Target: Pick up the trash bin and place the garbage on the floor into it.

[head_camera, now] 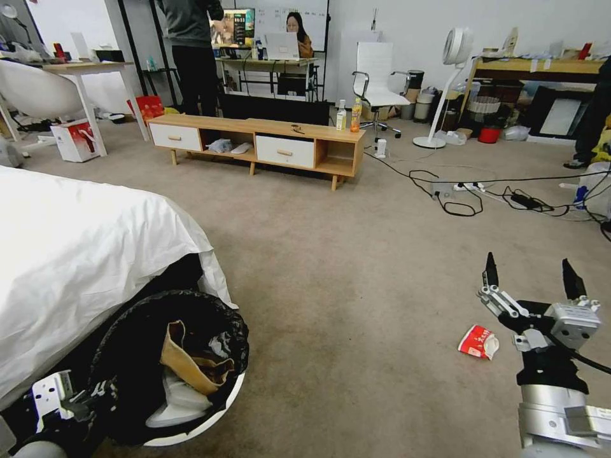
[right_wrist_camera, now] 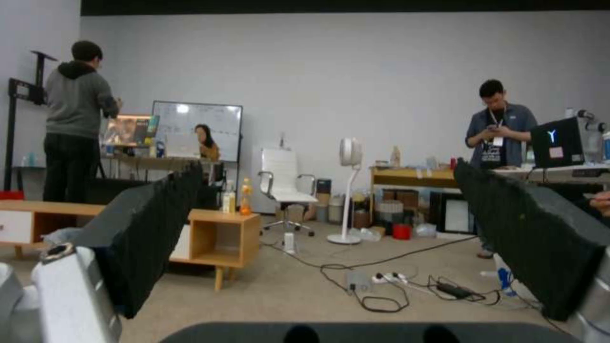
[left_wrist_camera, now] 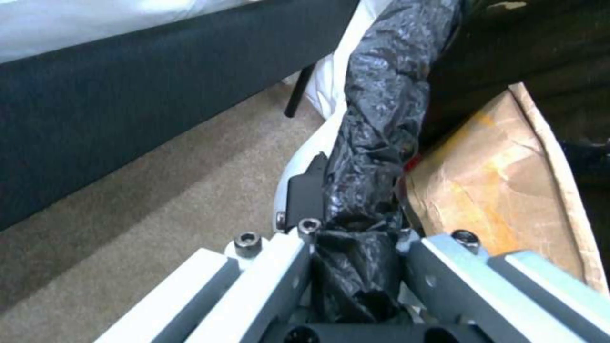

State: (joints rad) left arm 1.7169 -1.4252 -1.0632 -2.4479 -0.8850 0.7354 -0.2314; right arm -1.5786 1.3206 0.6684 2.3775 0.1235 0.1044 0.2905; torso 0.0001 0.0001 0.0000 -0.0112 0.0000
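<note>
The trash bin [head_camera: 219, 404], white with a black bag over its rim, hangs tilted at the lower left beside the bed. My left gripper [head_camera: 102, 391] is shut on its rim; in the left wrist view the fingers [left_wrist_camera: 305, 190] pinch the crinkled bag [left_wrist_camera: 381, 119] and the bin wall. A brown cardboard tray [head_camera: 188, 362] [left_wrist_camera: 502, 176] and something white lie inside. One piece of garbage, a red-and-white packet [head_camera: 478, 341], lies on the carpet at the right. My right gripper [head_camera: 528, 262] [right_wrist_camera: 327, 164] hovers open just right of and above it, holding nothing.
The bed with a white sheet [head_camera: 76, 254] fills the left. A low wooden console [head_camera: 267, 143] with upright drink bottles [head_camera: 355, 114] stands ahead. Cables and a power strip [head_camera: 458, 187] cross the floor at the far right, near a standing fan [head_camera: 445, 83]. Open carpet lies between.
</note>
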